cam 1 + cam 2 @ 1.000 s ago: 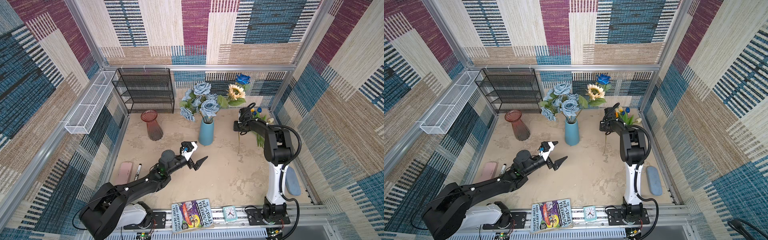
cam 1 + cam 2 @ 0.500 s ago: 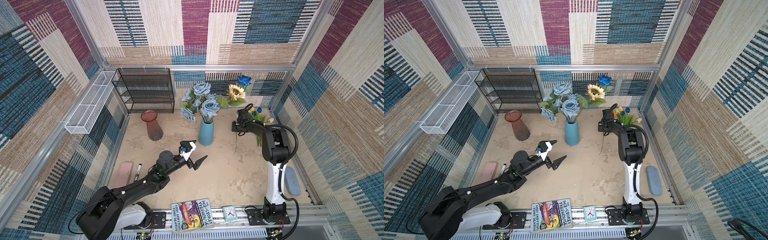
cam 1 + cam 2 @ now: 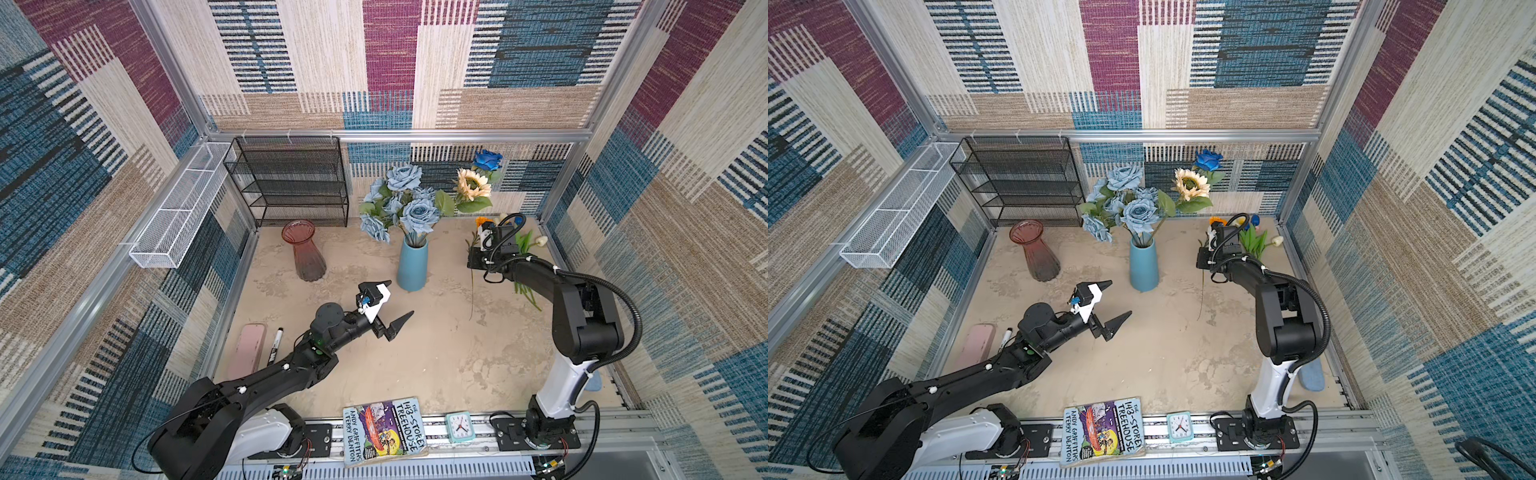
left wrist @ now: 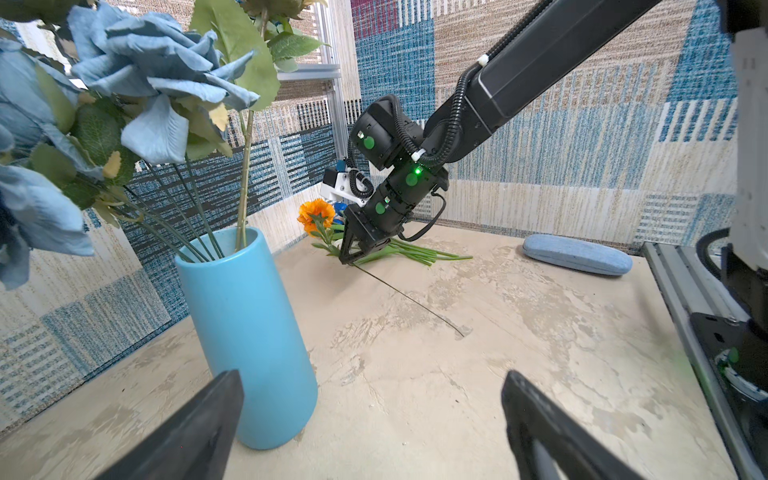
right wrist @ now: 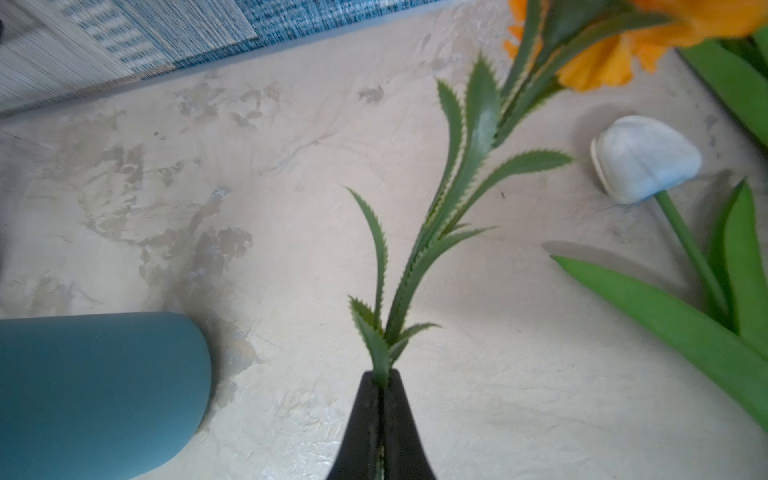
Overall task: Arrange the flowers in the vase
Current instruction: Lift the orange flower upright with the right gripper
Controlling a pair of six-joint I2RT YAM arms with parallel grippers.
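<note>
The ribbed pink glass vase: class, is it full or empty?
Empty: in both top views the ribbed pink glass vase stands upright with no stems inside.

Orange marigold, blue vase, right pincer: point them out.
orange marigold [image 4: 316, 212], left wrist view, on the bloom.
blue vase [image 3: 412, 266], in a top view, on the outer wall.
right pincer [image 5: 380, 380], right wrist view, at the shut tips.

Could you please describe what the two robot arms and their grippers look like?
The left arm and right arm are black with white base segments. A ribbed black cable hose runs along the right one, fixed with white ties; green dots mark its wrist. The left gripper and right gripper have black, tapered, pointed fingers, with a white camera mount at each wrist.
</note>
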